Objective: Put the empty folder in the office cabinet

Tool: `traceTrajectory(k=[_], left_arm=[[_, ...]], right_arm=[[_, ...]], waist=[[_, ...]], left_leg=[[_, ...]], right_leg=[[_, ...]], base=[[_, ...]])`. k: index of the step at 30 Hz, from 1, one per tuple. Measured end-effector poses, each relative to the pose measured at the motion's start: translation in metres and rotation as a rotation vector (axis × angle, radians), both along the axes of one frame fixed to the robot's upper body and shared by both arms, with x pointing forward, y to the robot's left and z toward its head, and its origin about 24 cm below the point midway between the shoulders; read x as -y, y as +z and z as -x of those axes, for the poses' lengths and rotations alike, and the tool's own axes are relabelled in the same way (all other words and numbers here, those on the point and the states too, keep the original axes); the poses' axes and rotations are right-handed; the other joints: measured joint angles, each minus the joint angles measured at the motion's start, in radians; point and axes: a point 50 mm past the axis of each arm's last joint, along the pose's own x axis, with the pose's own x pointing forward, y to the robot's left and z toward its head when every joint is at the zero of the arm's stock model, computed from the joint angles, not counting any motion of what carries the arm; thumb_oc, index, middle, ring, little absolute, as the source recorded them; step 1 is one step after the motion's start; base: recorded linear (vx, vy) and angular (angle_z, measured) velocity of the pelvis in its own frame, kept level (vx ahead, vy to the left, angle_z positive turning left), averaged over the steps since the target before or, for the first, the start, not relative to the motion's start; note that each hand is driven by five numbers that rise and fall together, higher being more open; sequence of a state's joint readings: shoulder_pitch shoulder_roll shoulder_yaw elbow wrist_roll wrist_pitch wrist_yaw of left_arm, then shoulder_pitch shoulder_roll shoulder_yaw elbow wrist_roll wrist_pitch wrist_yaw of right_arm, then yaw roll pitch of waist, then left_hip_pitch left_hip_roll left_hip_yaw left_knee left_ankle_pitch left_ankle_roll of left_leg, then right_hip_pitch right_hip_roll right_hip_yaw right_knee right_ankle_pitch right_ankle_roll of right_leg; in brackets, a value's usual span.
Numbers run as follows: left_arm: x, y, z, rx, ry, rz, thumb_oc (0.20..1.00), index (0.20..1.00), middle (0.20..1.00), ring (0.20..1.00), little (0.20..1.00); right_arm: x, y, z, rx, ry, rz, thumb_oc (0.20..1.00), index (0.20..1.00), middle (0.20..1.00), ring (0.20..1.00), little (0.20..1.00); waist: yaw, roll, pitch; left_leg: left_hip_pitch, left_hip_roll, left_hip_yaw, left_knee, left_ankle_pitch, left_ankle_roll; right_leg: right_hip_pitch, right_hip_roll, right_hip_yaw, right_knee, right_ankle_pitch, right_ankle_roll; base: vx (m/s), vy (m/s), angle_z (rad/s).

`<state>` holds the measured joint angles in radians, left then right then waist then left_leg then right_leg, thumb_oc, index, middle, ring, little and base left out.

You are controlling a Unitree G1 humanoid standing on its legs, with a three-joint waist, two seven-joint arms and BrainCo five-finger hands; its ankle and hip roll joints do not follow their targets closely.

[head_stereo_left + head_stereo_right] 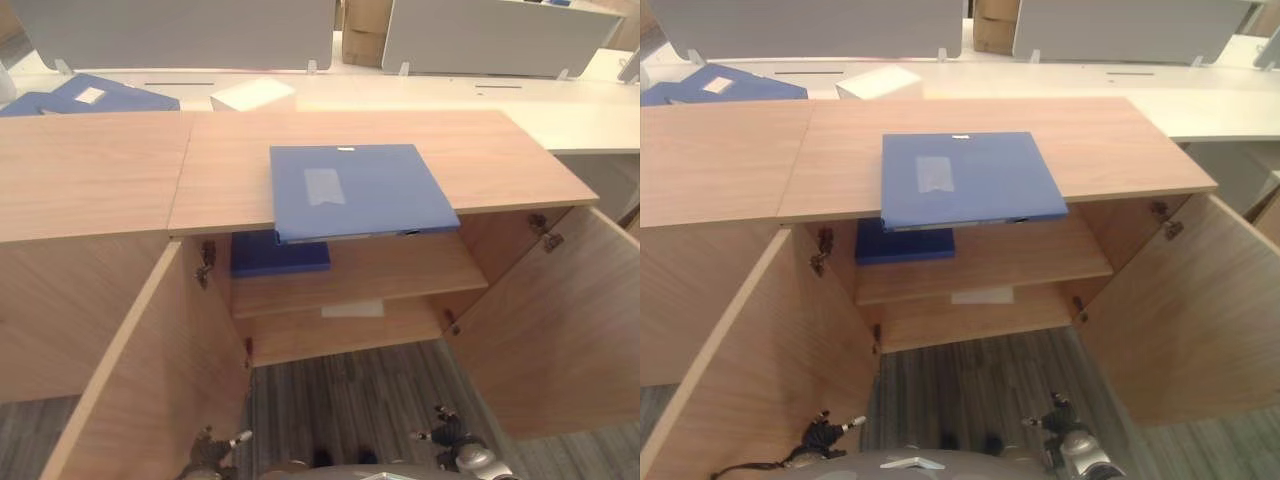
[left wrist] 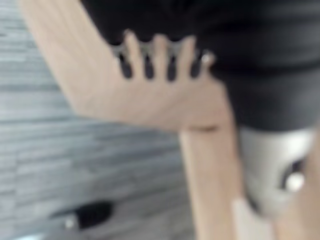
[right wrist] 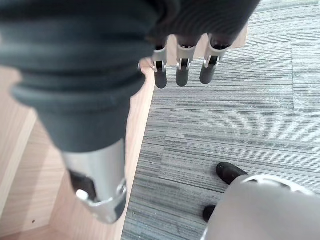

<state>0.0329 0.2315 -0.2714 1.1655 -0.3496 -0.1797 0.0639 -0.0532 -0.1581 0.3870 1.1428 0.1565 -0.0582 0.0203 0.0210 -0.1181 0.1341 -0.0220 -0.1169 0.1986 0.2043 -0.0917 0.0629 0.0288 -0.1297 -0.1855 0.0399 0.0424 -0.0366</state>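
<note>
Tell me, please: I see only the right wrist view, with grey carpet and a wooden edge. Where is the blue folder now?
Observer: The blue folder lies flat on the cabinet top, with its front edge hanging over the open compartment.
Operator: Are both doors open?
Observer: Yes, the left door and the right door both stand wide open.
Operator: Is the upper shelf free?
Observer: Not fully. A second blue folder lies at the left of the upper shelf, and the rest of the shelf is bare.
</note>
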Motion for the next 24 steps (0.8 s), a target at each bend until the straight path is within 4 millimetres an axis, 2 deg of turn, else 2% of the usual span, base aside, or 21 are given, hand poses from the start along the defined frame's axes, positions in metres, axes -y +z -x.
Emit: traceTrajectory(k=[1, 2, 3, 4, 6, 9, 14, 18, 20, 23, 24], left_arm=[[0.003, 0.003, -0.012, 0.031, -0.008, -0.002, 1.0, 1.0, 1.0, 1.0, 1.0], [0.01, 0.003, -0.016, 0.048, -0.012, 0.007, 1.0, 1.0, 1.0, 1.0, 1.0], [0.012, 0.006, -0.02, 0.078, -0.018, 0.013, 1.0, 1.0, 1.0, 1.0, 1.0], [0.01, 0.01, -0.024, 0.104, -0.02, 0.005, 1.0, 1.0, 1.0, 1.0, 1.0], [0.008, 0.014, -0.03, 0.131, -0.019, -0.001, 1.0, 1.0, 1.0, 1.0, 1.0], [0.01, 0.01, -0.022, 0.098, -0.014, -0.005, 1.0, 1.0, 1.0, 1.0, 1.0], [0.007, 0.008, -0.013, 0.079, 0.006, -0.056, 1.0, 1.0, 1.0, 1.0, 1.0], [0.006, 0.011, -0.017, 0.11, 0.024, -0.086, 1.0, 1.0, 1.0, 1.0, 1.0], [0.006, 0.015, -0.023, 0.147, 0.032, -0.111, 1.0, 1.0, 1.0, 1.0, 1.0], [0.008, 0.034, -0.05, 0.309, 0.026, -0.175, 1.0, 1.0, 1.0, 1.0, 1.0], [0.007, 0.046, -0.063, 0.381, 0.013, -0.207, 1.0, 1.0, 1.0, 1.0, 1.0]], right_arm=[[0.009, 0.0, 0.002, -0.004, 0.005, 0.02, 1.0, 1.0, 1.0, 1.0, 1.0], [0.021, 0.001, 0.002, -0.01, 0.012, 0.051, 1.0, 1.0, 1.0, 1.0, 1.0], [0.029, 0.002, 0.004, -0.01, 0.017, 0.074, 1.0, 1.0, 1.0, 1.0, 1.0], [0.031, 0.002, 0.007, -0.018, 0.015, 0.079, 1.0, 1.0, 1.0, 1.0, 1.0], [0.032, 0.001, 0.011, -0.027, 0.01, 0.079, 1.0, 1.0, 1.0, 1.0, 1.0], [0.032, -0.001, 0.017, -0.044, 0.005, 0.077, 1.0, 1.0, 1.0, 1.0, 1.0], [0.038, -0.002, 0.027, -0.063, -0.023, 0.079, 1.0, 1.0, 1.0, 1.0, 1.0], [0.044, -0.001, 0.025, -0.051, -0.013, 0.09, 1.0, 1.0, 1.0, 1.0, 1.0], [0.046, 0.001, 0.022, -0.042, -0.008, 0.092, 1.0, 1.0, 1.0, 1.0, 1.0], [0.058, 0.008, 0.01, -0.005, 0.006, 0.117, 1.0, 1.0, 1.0, 1.0, 1.0], [0.062, 0.01, 0.006, 0.008, 0.013, 0.125, 1.0, 1.0, 1.0, 1.0, 1.0]], waist=[[-0.008, 0.015, -0.002], [-0.01, 0.058, 0.009], [-0.015, 0.077, 0.004], [-0.016, 0.081, 0.007], [-0.017, 0.104, 0.01], [-0.04, 0.13, 0.002], [-0.041, 0.15, -0.011], [-0.038, 0.155, -0.012], [-0.036, 0.161, -0.008], [-0.036, 0.2, 0.017], [-0.038, 0.208, 0.029]], left_leg=[[-0.006, 0.105, -0.005, 0.003, -0.01, -0.029], [0.018, 0.148, -0.002, -0.073, 0.03, -0.083], [0.057, 0.146, 0.004, -0.144, 0.073, -0.09], [0.074, 0.135, 0.008, -0.177, 0.095, -0.082], [0.089, 0.131, 0.013, -0.229, 0.108, -0.083], [0.116, 0.136, 0.018, -0.287, 0.129, -0.09], [0.117, 0.163, 0.032, -0.285, 0.143, -0.091], [0.116, 0.177, 0.027, -0.27, 0.155, -0.094], [0.112, 0.184, 0.025, -0.257, 0.157, -0.097], [0.103, 0.186, 0.015, -0.245, 0.161, -0.103], [0.094, 0.186, 0.013, -0.234, 0.161, -0.103]], right_leg=[[0.01, 0.031, 0.007, -0.031, -0.008, 0.056], [0.031, 0.039, 0.011, -0.053, 0.006, 0.063], [0.035, 0.036, 0.008, -0.083, 0.014, 0.066], [0.047, 0.029, 0.01, -0.112, 0.031, 0.086], [0.044, 0.024, 0.007, -0.13, 0.045, 0.088], [0.037, 0.031, 0.004, -0.13, 0.045, 0.09], [0.036, 0.059, 0.007, -0.131, 0.039, 0.079], [0.043, 0.073, 0.005, -0.131, 0.032, 0.066], [0.045, 0.078, 0.004, -0.131, 0.028, 0.061], [0.045, 0.079, -0.003, -0.131, 0.028, 0.058], [0.045, 0.077, -0.003, -0.131, 0.028, 0.058]], base=[[-0.01, -0.054, 0.05], [0.0, -0.06, -0.01], [0.0, -0.055, -0.02], [0.0, -0.048, -0.16], [-0.01, -0.038, -0.15], [0.0, -0.039, -0.07], [0.0, -0.049, -0.06], [0.01, -0.035, 0.03], [-0.01, -0.005, 0.03], [-0.03, 0.022, 0.08], [-0.01, 0.02, 0.07]])
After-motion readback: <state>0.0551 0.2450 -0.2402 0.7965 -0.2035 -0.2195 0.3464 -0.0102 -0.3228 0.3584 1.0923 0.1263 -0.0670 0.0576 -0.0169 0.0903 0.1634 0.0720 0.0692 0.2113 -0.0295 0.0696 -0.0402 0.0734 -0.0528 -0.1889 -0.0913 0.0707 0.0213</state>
